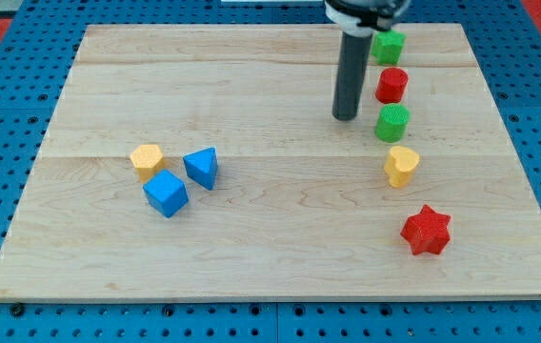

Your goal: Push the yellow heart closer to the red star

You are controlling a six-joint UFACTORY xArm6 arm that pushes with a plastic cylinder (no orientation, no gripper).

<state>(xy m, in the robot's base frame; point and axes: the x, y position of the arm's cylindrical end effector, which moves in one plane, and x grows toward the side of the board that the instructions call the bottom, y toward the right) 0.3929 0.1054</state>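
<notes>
The yellow heart [401,165] lies at the view's right, just below a green cylinder [392,122]. The red star [427,230] lies below and slightly right of the heart, with a small gap between them. My tip [346,116] stands on the board up and to the left of the heart, left of the green cylinder. It touches no block.
A red cylinder [391,85] and a green block [388,45] continue the column above the green cylinder. At the view's left sit a yellow hexagon-like block [147,160], a blue triangle-like block [202,167] and a blue cube [166,193]. The wooden board [270,257] ends close below the star.
</notes>
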